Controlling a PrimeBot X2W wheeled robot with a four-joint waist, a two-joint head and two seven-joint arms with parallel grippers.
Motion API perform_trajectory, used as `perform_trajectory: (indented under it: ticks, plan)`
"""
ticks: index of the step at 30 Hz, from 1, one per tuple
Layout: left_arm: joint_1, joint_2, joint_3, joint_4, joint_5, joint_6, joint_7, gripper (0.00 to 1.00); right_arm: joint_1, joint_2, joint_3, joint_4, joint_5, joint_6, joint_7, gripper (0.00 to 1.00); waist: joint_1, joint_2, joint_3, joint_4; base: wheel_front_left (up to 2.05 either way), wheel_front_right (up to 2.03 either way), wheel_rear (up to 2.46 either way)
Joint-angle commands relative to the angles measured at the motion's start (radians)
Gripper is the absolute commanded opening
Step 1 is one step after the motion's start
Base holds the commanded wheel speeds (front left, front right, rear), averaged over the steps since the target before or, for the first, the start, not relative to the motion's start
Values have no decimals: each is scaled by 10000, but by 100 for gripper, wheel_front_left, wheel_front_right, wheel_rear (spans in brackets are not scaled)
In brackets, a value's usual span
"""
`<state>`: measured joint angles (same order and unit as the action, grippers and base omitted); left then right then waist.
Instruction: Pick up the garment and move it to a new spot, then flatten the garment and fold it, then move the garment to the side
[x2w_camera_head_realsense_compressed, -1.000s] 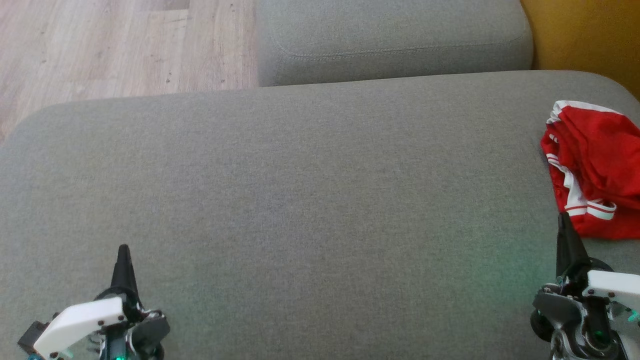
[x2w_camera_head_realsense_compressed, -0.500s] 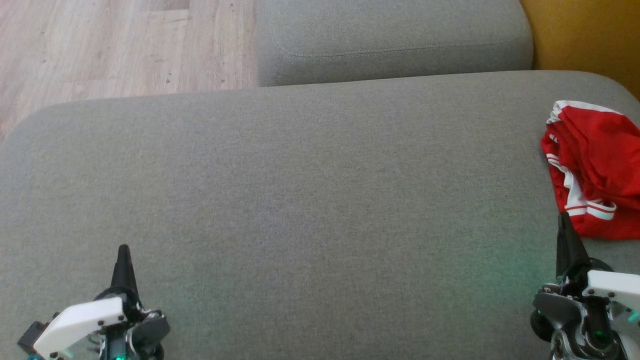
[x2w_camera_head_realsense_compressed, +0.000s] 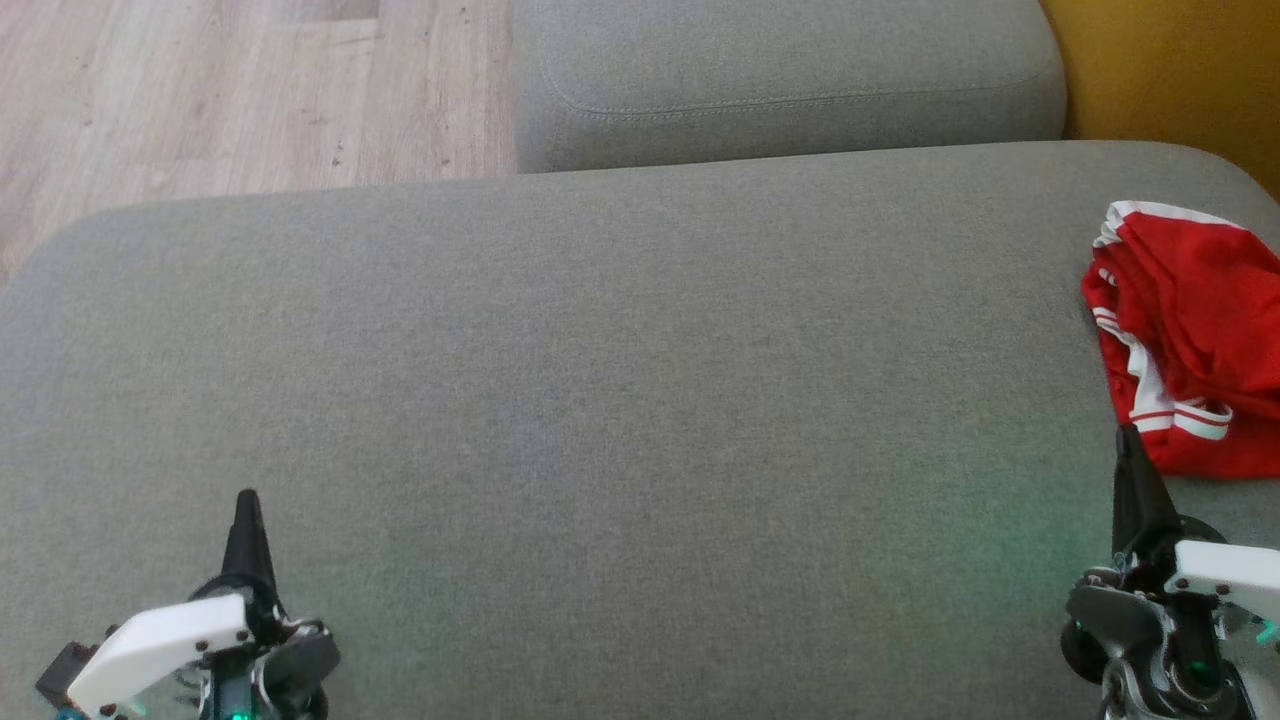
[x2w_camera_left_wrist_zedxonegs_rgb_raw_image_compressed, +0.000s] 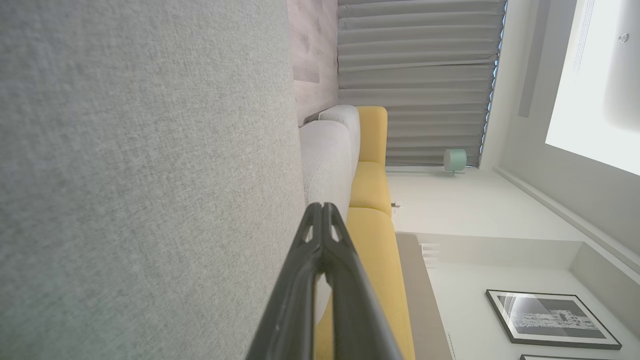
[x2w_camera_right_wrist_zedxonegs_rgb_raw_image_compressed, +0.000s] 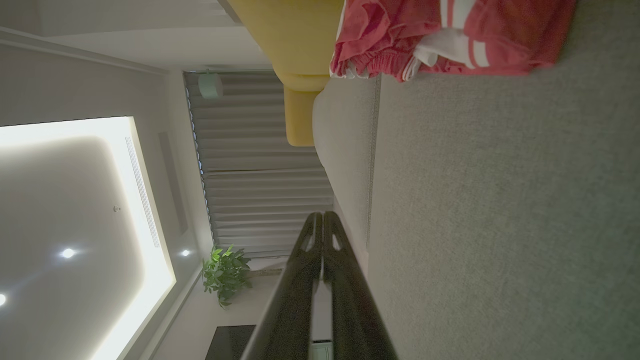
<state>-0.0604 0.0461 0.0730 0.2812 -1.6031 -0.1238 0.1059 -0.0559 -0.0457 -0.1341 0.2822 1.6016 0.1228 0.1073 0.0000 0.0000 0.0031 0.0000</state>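
Note:
The garment (x2w_camera_head_realsense_compressed: 1195, 335), red with white stripes, lies folded at the right edge of the grey sofa seat (x2w_camera_head_realsense_compressed: 600, 400); the right wrist view has it (x2w_camera_right_wrist_zedxonegs_rgb_raw_image_compressed: 450, 40) along its top edge. My right gripper (x2w_camera_head_realsense_compressed: 1127, 440) is shut and empty, its tip just short of the garment's near hem. Far from the garment, at the lower left, my left gripper (x2w_camera_head_realsense_compressed: 246, 500) hovers over bare cushion, shut with nothing in it. Each wrist view shows its own fingers pressed tip to tip, the left pair (x2w_camera_left_wrist_zedxonegs_rgb_raw_image_compressed: 321, 207) and the right pair (x2w_camera_right_wrist_zedxonegs_rgb_raw_image_compressed: 320, 216).
A second grey cushion (x2w_camera_head_realsense_compressed: 780, 80) lies beyond the seat. Wooden floor (x2w_camera_head_realsense_compressed: 230, 90) is at the upper left. A yellow sofa part (x2w_camera_head_realsense_compressed: 1170, 70) borders the upper right. The wide middle of the seat is bare fabric.

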Motion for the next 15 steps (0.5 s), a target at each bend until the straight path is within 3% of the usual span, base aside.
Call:
perform_trajectory:
  ticks: [1, 15]
  plan:
    - [-477, 41, 409, -360, -55, -69, 73, 0, -520, -45, 203, -374, 70, 79, 59, 0, 0, 0, 0, 0, 0, 0, 0]
    - [-477, 41, 408, -360, -55, -69, 73, 0, -520, -45, 204, -374, 71, 79, 59, 0, 0, 0, 0, 0, 0, 0, 0]
